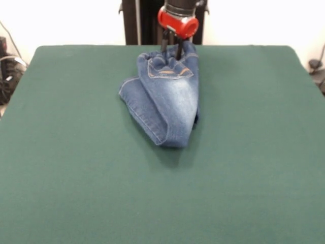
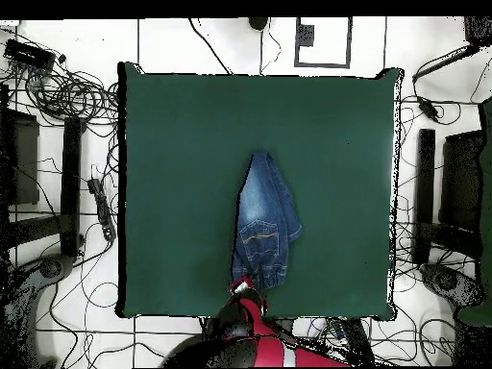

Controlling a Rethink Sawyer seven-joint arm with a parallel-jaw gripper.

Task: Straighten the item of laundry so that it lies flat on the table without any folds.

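The small blue denim jeans (image 1: 167, 101) lie folded and bunched on the dark green table (image 1: 76, 168), near its far edge at the middle. The faded legs are doubled under and point toward the camera. The gathered waistband with its tan-stitched pocket is raised at the far end. My gripper (image 1: 172, 51) comes down from the red wrist and is shut on that waistband. In the overhead view the jeans (image 2: 264, 221) run as a narrow strip from mid-table to the bottom edge, where the gripper (image 2: 246, 285) meets them.
The robot's pedestal (image 1: 147, 20) stands just behind the table's far edge. Cables and equipment (image 2: 67, 96) lie on the floor around the table. Bare green cloth stretches wide on both sides of the jeans and in front of them.
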